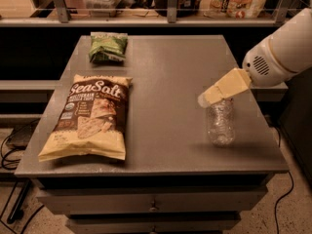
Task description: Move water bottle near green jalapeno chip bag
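The whole grey rectangular tabletop [170, 67] was viewed by the one camera from above and in front, fairly near, angled down towards the cluttered shelf [146, 18] behind it, with the tan gripper [212, 95] caught at the table's right side, reaching in from the right edge.

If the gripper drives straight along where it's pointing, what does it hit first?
Most likely the water bottle. The gripper points down and left at its neck end and seems nearly on it, though depth is unclear. Past that there is only the table.
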